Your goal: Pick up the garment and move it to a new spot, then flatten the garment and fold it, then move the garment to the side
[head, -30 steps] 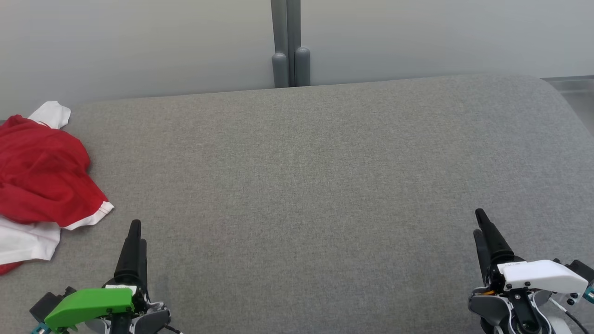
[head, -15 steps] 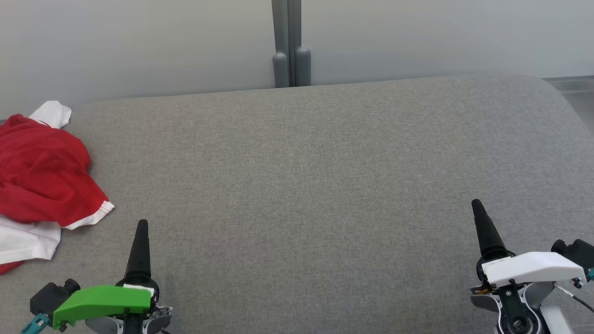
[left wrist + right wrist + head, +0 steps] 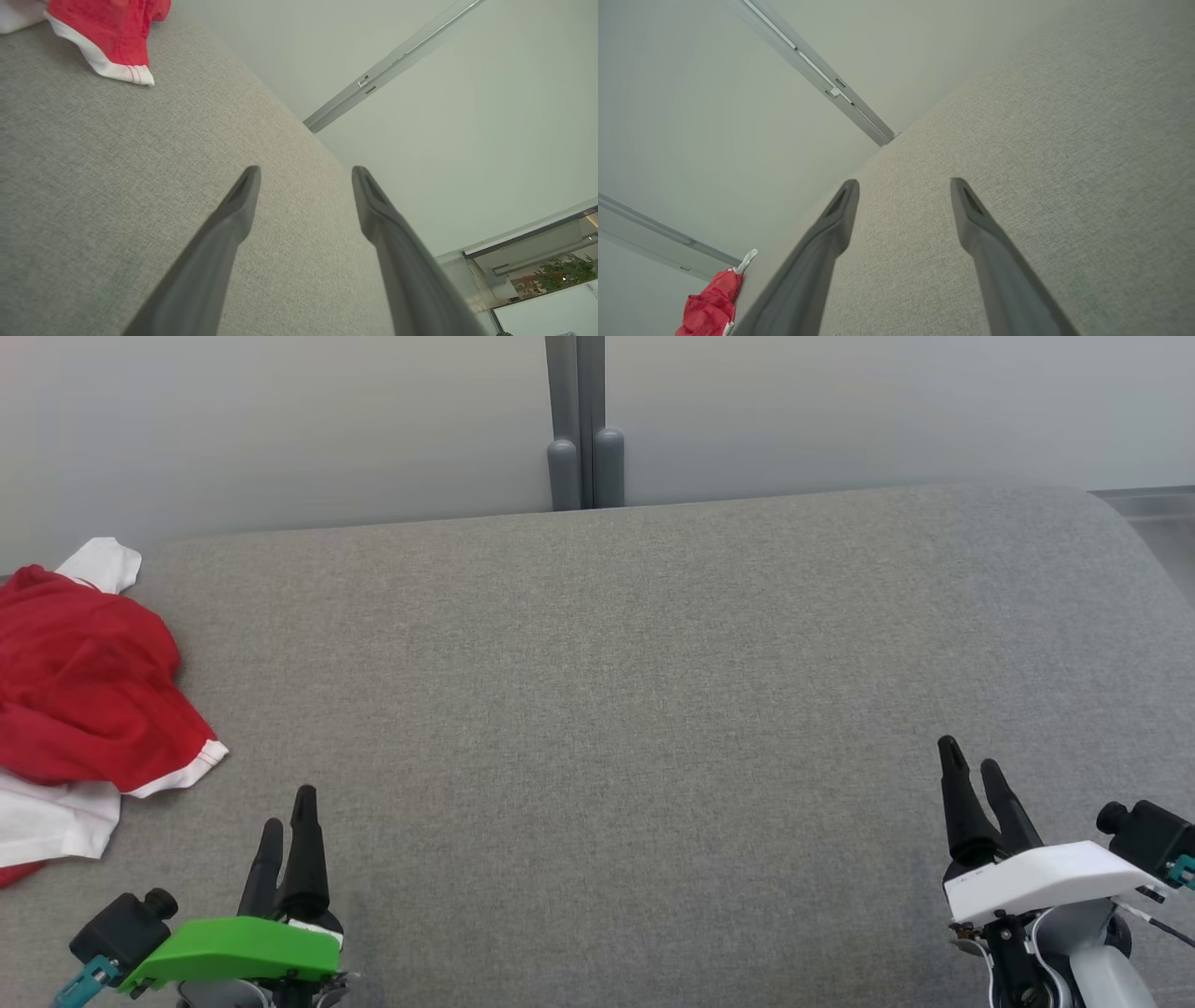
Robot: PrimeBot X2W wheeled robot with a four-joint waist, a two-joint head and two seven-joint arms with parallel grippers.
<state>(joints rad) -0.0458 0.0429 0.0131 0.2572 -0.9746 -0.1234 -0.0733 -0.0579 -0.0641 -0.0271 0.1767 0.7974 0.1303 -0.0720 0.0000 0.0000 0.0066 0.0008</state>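
The garment [image 3: 84,700] is a crumpled red piece with white trim, lying in a heap at the left edge of the grey cushioned surface [image 3: 616,691]. Its white-hemmed corner [image 3: 112,42] shows at the top left of the left wrist view, and it is a small red heap [image 3: 710,308] at the bottom left of the right wrist view. My left gripper [image 3: 288,807] hovers at the lower left, open, to the right of and nearer than the garment and apart from it. At the lower right my right gripper [image 3: 971,756] stands open with nothing between its fingers.
A pale wall with a grey vertical post [image 3: 581,425] rises behind the surface. The surface's right end curves down near a glass panel [image 3: 1153,518].
Both grippers have rolled about their wrists, so two fingers now show side by side on each. The left one has drawn back slightly. The garment has not moved.
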